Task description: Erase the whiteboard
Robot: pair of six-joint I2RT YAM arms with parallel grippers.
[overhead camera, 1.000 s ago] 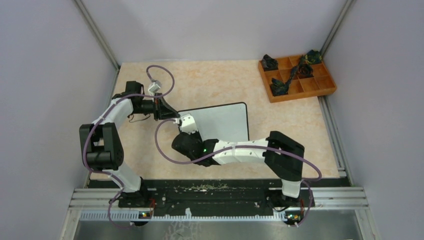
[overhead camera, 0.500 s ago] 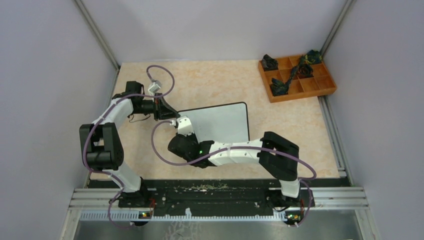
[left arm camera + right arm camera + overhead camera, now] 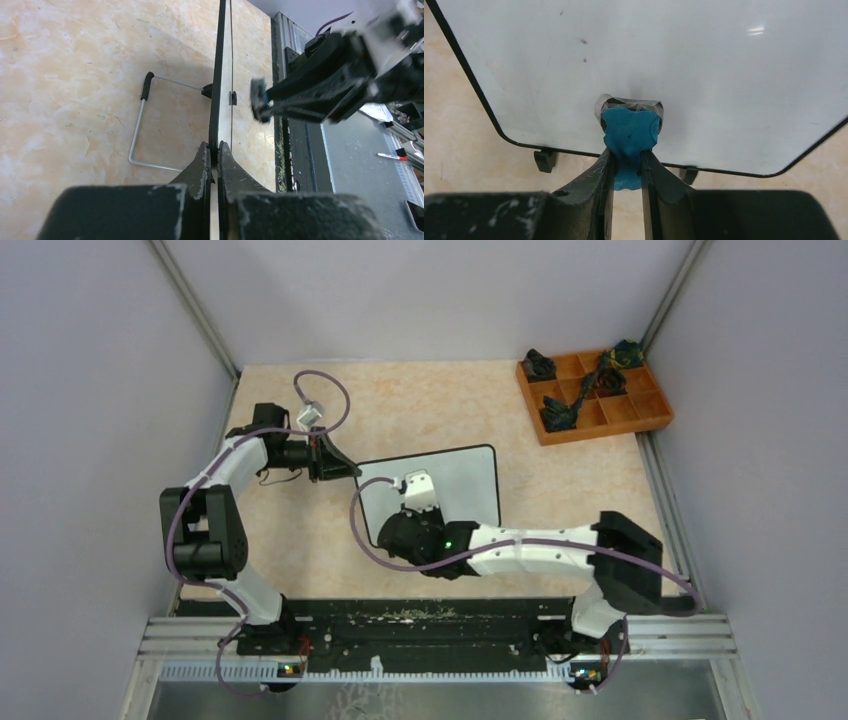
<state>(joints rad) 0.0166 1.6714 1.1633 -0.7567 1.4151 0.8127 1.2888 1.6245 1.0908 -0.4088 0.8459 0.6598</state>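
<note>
Left gripper (image 3: 214, 148) clamped on whiteboard (image 3: 220, 75) edge; board runs straight ahead from fingertips, wire stand (image 3: 142, 125) off to one side, resting on table (image 3: 75, 60). Right gripper (image 3: 626, 159) pinching blue eraser (image 3: 629, 127); eraser tip against board face directly ahead, just above lower frame. Face near-clean, few faint specks.

right tool (image 3: 626, 162) and eraser (image 3: 629, 127) slid rightward, along whiteboard (image 3: 704, 75)

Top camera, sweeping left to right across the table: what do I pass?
left gripper, clamped on the board's left edge → whiteboard → orange tray. The right gripper, holding a blue eraser, overlaps the board, so it gets no separate place.
</note>
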